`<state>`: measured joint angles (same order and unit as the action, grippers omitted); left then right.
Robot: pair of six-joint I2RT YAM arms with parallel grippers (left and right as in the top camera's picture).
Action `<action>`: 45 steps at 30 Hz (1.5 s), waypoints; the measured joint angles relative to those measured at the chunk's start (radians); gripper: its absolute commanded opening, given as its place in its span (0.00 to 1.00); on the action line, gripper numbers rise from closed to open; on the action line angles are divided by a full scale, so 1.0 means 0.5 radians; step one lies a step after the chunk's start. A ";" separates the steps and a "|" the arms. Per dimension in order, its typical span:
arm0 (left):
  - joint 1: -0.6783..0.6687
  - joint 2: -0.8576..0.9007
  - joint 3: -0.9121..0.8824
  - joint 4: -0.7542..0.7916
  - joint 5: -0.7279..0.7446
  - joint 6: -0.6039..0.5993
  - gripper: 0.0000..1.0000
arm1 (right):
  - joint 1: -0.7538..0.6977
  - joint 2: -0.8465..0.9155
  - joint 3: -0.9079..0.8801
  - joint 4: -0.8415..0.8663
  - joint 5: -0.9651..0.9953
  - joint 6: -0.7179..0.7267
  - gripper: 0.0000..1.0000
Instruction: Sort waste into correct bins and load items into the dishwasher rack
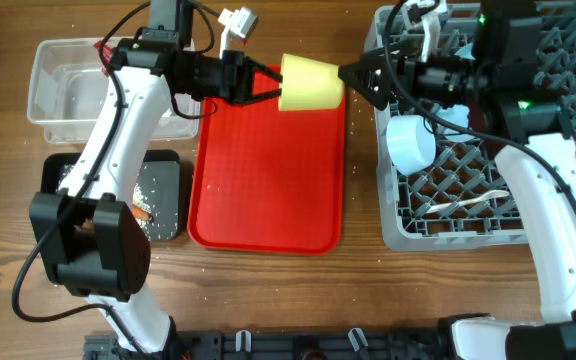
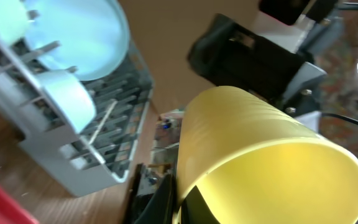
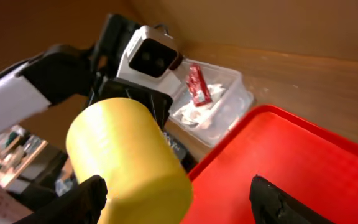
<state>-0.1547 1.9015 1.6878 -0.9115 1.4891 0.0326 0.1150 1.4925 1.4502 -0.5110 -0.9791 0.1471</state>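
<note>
My left gripper point(image 1: 266, 84) is shut on the rim of the small yellow cup point(image 1: 311, 82) and holds it on its side above the far edge of the red tray. In the left wrist view one finger point(image 2: 179, 199) sits inside the cup point(image 2: 260, 155). My right gripper point(image 1: 361, 74) is open at the cup's other end. In the right wrist view its fingers point(image 3: 178, 186) spread wide, with the cup point(image 3: 129, 155) by the left finger. The grey dishwasher rack point(image 1: 396, 215) holds a pale blue bowl point(image 1: 410, 142) and a white spoon point(image 1: 468, 203). A pale blue plate point(image 2: 86, 37) stands in the rack.
The flat red tray point(image 1: 268, 180) lies in the middle. The clear tub point(image 1: 43, 85) at the far left holds a red wrapper point(image 3: 196, 87) and a white napkin point(image 3: 197, 115). The black tray point(image 1: 168, 165) in front of it holds rice grains and an orange stick point(image 1: 143, 213).
</note>
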 measured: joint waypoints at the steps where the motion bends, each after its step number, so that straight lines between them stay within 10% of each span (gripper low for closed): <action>1: 0.000 0.000 0.000 0.001 0.027 0.000 0.04 | 0.000 0.008 0.000 0.028 -0.032 -0.006 0.77; 22: 0.002 0.000 0.000 0.016 0.079 0.000 0.04 | 0.012 0.265 0.000 0.084 -0.742 -0.375 0.79; 35: 0.002 0.000 0.000 0.019 0.113 0.002 0.04 | 0.122 0.286 0.000 0.144 -0.764 -0.439 0.56; 41: 0.002 0.000 0.000 0.021 0.117 0.013 0.43 | 0.116 0.288 0.000 0.212 -0.764 -0.432 0.53; 45: 0.002 0.000 0.000 0.023 0.122 0.014 0.52 | 0.012 0.288 0.000 0.205 -0.761 -0.378 0.49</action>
<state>-0.1539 1.9015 1.6878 -0.9001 1.5501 0.0399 0.1211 1.6363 1.4502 -0.4084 -1.3598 -0.0422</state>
